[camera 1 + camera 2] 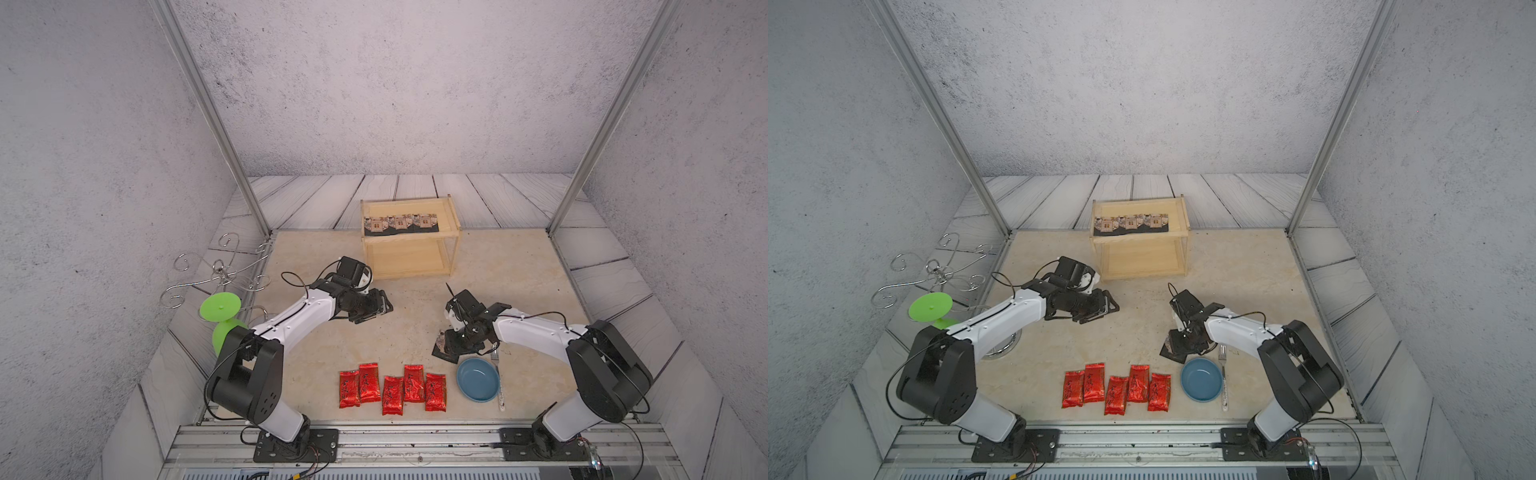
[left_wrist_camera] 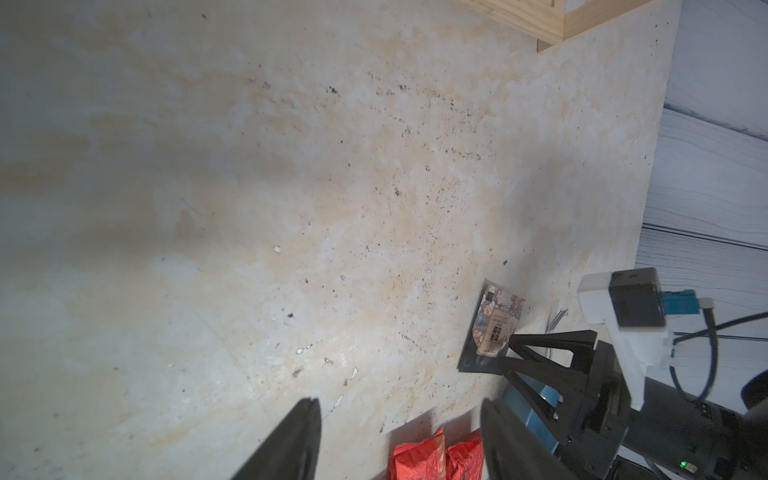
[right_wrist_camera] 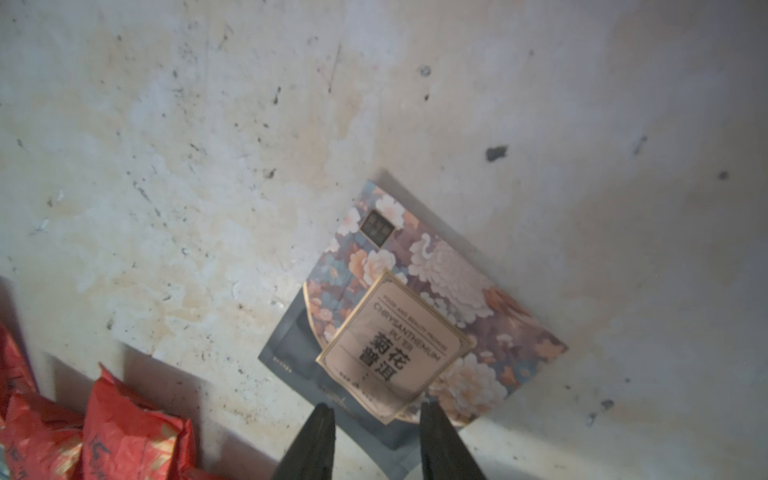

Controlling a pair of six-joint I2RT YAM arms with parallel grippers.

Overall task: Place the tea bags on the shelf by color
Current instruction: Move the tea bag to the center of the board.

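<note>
Now, left gripper [image 1: 380,306]: black two-finger gripper, jaws wide apart, nothing between them. It hangs over a bare patch of the beige stone-look bench [image 1: 415,332].
Red tea bags [image 1: 392,388]: five glossy red foil oblong packets, side by side near the front edge of the bench, none put away.
Red, handling: judged very light, puffed and crinkly, with slick foil. A pinch across the narrow width at mid-body should hold better than one on the flat end seal.
Shelf [image 1: 407,257]: small two-tier rack of pale natural wood at the back of the bench. The lower tier is bare.
Black tea bags on top tier [image 1: 401,223]: three squarish black packets with a beige house print, in a row, edges touching or overlapping.
Fourth black tea bag [image 3: 415,316]: floral print with a beige label. It lies on the bench just beside the round blue bowl [image 1: 478,380], well apart from the rack.
Right gripper [image 3: 376,415]: jaws partly apart, straddling the near corner of that packet. No pinch seen and nothing lifted.
Black, handling: judged light, thin and fairly stiff. Lying flat, it offers no side to squeeze, so one finger must get under an edge or corner.
Risk: the packet may skate on the smooth bench.
Progress: three of nine placed, by my count.
</note>
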